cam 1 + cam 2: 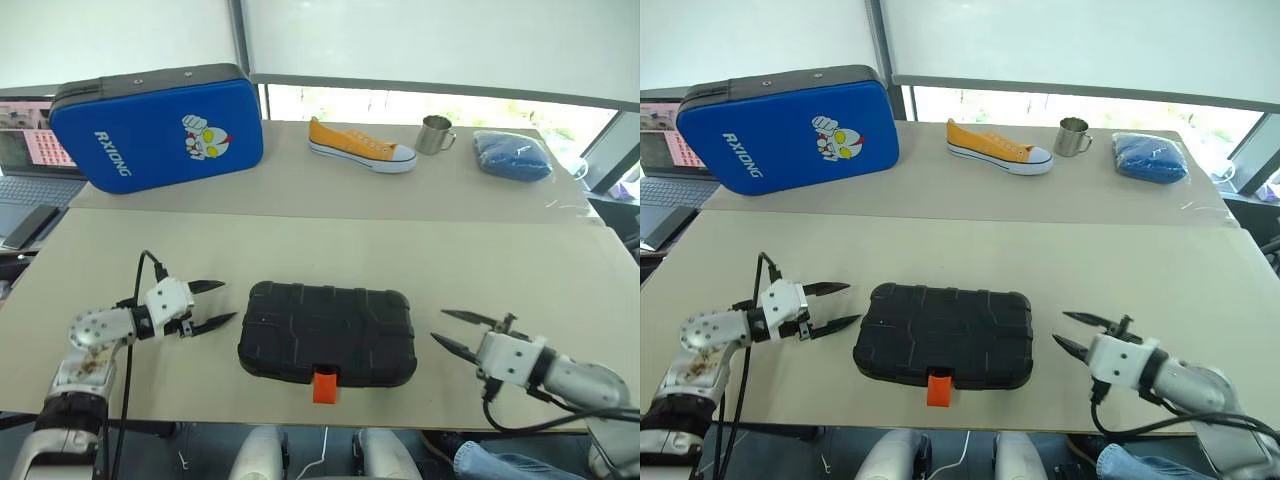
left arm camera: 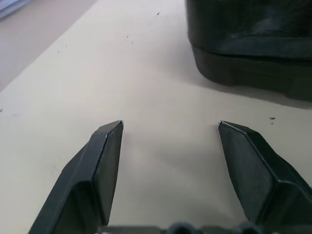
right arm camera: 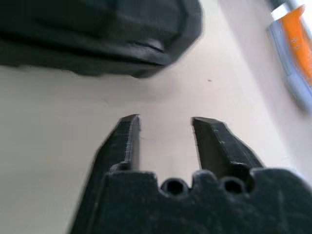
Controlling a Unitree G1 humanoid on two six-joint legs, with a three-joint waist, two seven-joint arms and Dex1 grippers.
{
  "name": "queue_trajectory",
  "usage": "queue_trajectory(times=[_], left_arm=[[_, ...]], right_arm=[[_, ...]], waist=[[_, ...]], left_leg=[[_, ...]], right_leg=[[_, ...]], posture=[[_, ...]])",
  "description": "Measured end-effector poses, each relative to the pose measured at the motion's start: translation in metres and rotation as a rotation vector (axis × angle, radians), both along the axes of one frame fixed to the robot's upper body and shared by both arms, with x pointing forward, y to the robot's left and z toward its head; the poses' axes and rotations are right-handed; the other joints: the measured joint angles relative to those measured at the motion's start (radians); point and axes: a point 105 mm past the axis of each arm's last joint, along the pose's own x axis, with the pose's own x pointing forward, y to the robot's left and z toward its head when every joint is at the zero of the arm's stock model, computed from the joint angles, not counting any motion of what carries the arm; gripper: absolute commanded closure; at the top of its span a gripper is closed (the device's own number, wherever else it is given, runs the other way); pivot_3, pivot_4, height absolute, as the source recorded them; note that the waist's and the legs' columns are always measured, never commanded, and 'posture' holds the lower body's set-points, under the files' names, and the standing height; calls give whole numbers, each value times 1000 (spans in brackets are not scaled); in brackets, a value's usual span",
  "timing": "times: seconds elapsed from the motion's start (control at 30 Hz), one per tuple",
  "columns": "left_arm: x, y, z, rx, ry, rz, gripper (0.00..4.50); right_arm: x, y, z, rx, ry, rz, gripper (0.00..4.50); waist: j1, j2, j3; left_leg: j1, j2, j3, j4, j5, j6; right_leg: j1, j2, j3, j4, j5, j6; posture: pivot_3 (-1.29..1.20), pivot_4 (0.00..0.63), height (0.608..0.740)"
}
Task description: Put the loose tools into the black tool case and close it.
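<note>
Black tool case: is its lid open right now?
No, the black tool case lies shut on the table, its orange latch at the front edge.

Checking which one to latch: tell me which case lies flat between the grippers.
The black tool case, closed, orange latch at its near edge; the blue cartoon-printed case stands tilted at the table's back.

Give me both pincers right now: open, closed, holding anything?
Left pincer: open, empty, beside the closed black tool case.
Right pincer: open, empty, on the case's other side.
</note>
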Motion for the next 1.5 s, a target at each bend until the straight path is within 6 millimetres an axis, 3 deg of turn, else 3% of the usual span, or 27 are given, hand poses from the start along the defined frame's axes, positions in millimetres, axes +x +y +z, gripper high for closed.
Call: queue_trajectory(times=[0.1,0.17,0.27,0.43,0.63,0.77,0.97,1.13,1.33,1.5], left_arm=[[21,-13,15,-53,3,-1,3657],[32,-26,25,-75,6,-26,4445],[40,-42,25,-58,35,-72,4482],[41,-58,4,6,192,-129,4482],[36,-65,-1,41,270,-192,4482],[29,-59,0,46,301,-193,4482],[5,-45,-4,-24,346,-149,4482],[-4,-40,-7,-102,354,-64,4482],[11,-37,6,-186,303,37,4482],[25,-51,58,-260,242,-49,4482]], right_arm=[[-22,14,2,73,157,32,4500],[-36,28,4,91,241,76,4500],[-46,41,0,101,325,99,4500],[-52,64,-20,95,439,145,4500],[-37,89,-26,85,438,180,4500],[-16,95,-22,108,388,143,4500],[45,86,-10,125,238,-2,4500],[81,75,5,124,172,-46,4500],[89,61,9,108,167,-42,4500],[59,41,17,220,267,-73,4500]], waist=[[4,0,0],[5,-2,0],[-1,-2,0],[-11,-4,1],[-15,-6,2],[-22,-6,2],[-23,-6,3],[-20,-6,3],[-14,-5,3],[3,-6,3]], left_leg=[[0,0,-1,1,0,0],[-1,-1,-1,2,0,0],[-1,-2,-1,1,0,0],[-4,-1,-1,2,0,0],[-7,-1,-3,2,0,0],[-9,0,-5,3,0,0],[-11,0,-7,3,0,0],[-12,0,-6,3,0,0],[-13,-1,-8,4,1,0],[-15,-2,-10,4,1,0]], right_leg=[[0,0,0,0,0,0],[0,1,0,0,0,1],[0,1,0,-1,0,1],[-3,3,0,0,0,0],[-6,4,0,1,0,0],[-10,4,2,3,0,0],[-15,4,3,5,0,-1],[-15,2,2,5,0,0],[-15,2,1,5,1,-1],[-15,1,-1,5,1,0]], posture=[[0,150,740],[0,150,740],[0,150,740],[0,150,740],[0,150,740],[0,150,740],[0,150,740],[0,150,740],[0,150,740],[0,150,740]])
